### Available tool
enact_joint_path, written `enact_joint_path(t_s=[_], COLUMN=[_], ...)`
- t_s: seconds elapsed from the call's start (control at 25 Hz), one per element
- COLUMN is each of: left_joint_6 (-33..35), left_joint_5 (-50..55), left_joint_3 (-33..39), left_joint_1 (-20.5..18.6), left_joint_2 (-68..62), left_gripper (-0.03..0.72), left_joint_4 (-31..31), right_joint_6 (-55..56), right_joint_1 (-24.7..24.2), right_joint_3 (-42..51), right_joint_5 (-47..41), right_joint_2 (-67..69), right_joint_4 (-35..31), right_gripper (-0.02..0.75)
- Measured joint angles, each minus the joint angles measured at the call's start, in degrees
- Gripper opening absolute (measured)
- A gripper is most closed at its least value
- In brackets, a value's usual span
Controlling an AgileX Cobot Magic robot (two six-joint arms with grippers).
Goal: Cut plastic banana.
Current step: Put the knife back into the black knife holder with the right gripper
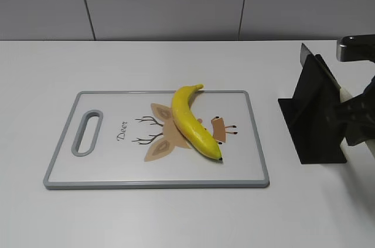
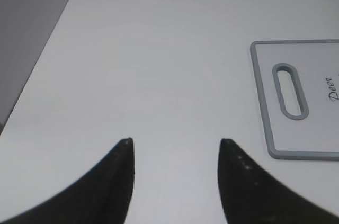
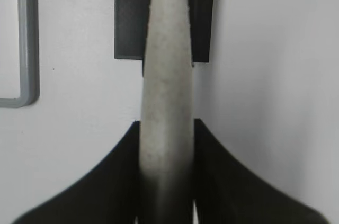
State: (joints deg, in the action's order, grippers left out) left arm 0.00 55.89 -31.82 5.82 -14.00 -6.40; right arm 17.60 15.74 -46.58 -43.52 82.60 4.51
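The plastic banana [image 1: 190, 122], glossy yellow with a black tip, lies slantwise on the middle of the white cutting board [image 1: 258, 142]. My right gripper [image 3: 167, 123] is shut on the pale handle of a knife [image 3: 167, 70] that sits in a black stand [image 3: 127, 23]. In the exterior view the gripper [image 1: 358, 120] is at the right edge, by the stand [image 1: 313, 119], with the blade tip [image 1: 304, 54] showing above it. My left gripper [image 2: 176, 142] is open and empty over bare table, left of the board's handle end [image 2: 288, 91].
The grey-rimmed board shows a deer picture and a handle slot [image 1: 87, 132]. Its corner shows in the right wrist view [image 3: 29, 75]. A grey wall [image 1: 176, 2] runs behind the white table; the table's left edge [image 2: 37, 70] is close to my left gripper.
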Motion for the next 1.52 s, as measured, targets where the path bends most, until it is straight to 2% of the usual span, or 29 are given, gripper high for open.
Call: enact_joint_path(t_s=[0.2, 0.36, 0.6, 0.84, 1.0, 1.2, 1.52], left_joint_6=[0.0, 0.0, 0.0, 1.2, 6.6, 10.9, 11.3], left_joint_5=[0.0, 0.1, 1.9, 7.4, 9.8, 7.7, 6.8], left_joint_3=[0.0, 0.0, 0.0, 0.0, 0.1, 3.2, 3.4], left_joint_1=[0.0, 0.0, 0.0, 0.0, 0.0, 0.0, 0.0], left_joint_2=[0.0, 0.0, 0.0, 0.0, 0.0, 2.3, 13.1], left_gripper=[0.499, 0.499, 0.501, 0.629, 0.649, 0.639, 0.556], left_joint_4=[0.0, 0.0, 0.8, 6.4, 8.8, 15.7, 16.1], right_joint_6=[0.0, -0.1, -5.7, -11.9, -14.3, -15.7, -18.3], right_joint_1=[0.0, 0.0, 0.0, 0.0, 0.0, 0.0, 0.0], right_joint_3=[-1.0, -3.1, -11.2, -15.3, -15.3, -12.4, -1.8], right_joint_5=[-0.3, -0.8, -9.5, -20.0, -24.6, -24.9, -23.0], right_joint_2=[0.1, 0.1, -0.5, -7.3, -13.7, -22.9, -40.5], right_joint_4=[-0.4, -0.5, -1.6, -3.1, -4.5, -6.0, -7.5], right_gripper=[0.456, 0.538, 0.556, 0.556, 0.556, 0.556, 0.556])
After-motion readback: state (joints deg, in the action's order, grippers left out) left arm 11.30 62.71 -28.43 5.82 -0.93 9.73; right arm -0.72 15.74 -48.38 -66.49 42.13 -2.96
